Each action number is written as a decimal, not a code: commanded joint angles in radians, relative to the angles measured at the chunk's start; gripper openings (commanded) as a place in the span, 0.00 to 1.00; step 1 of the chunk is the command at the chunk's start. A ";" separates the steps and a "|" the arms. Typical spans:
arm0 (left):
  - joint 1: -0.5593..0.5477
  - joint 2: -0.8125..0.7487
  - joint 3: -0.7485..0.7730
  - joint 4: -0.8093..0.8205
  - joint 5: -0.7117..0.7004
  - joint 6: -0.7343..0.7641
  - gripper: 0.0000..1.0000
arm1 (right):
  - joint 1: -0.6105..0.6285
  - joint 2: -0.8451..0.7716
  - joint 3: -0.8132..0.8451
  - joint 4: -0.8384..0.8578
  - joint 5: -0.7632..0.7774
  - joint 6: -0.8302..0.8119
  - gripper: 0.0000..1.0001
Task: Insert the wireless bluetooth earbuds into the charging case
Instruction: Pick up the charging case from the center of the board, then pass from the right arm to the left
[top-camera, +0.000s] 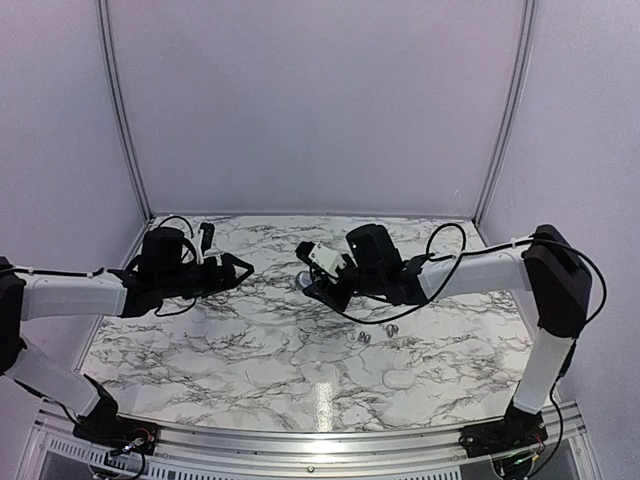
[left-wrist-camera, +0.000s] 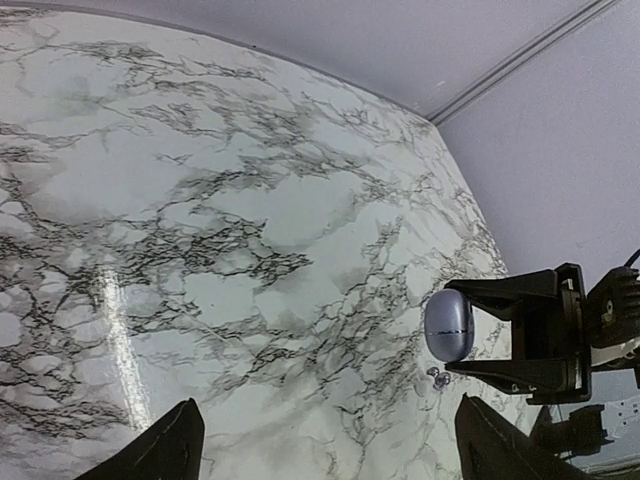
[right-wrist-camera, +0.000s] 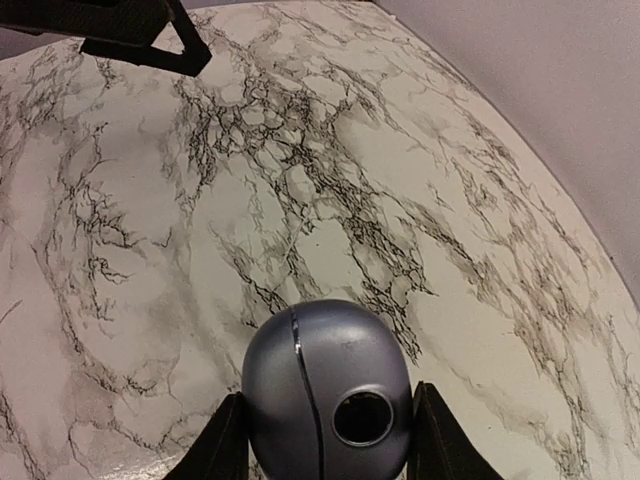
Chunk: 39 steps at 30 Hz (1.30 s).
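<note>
Right gripper (right-wrist-camera: 328, 440) is partly closed, pinching the grey case (right-wrist-camera: 300, 380) from both sides, lid shut, over the marble table (right-wrist-camera: 300, 150). Left gripper (left-wrist-camera: 335, 455) hangs wide open, nothing in it. Tiny earbuds (top-camera: 363, 338) lie loose on the table under the right arm.

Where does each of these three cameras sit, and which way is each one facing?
Top external: above and behind the robot, looking down on the marble table; the left arm and right arm show.
Left wrist: on the left gripper, facing across the table; its open fingertips show.
Right wrist: on the right gripper, facing forward and down; its fingers clamp the charging case.
Shared: both wrist views show that case.
</note>
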 joint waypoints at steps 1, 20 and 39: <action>-0.047 0.028 -0.017 0.160 0.073 -0.075 0.89 | 0.055 -0.026 0.007 0.098 0.071 -0.062 0.32; -0.200 0.127 -0.020 0.335 0.041 -0.135 0.63 | 0.145 -0.048 0.005 0.141 0.056 -0.056 0.31; -0.234 0.178 0.033 0.354 0.050 -0.141 0.39 | 0.164 -0.067 -0.014 0.181 0.072 -0.030 0.31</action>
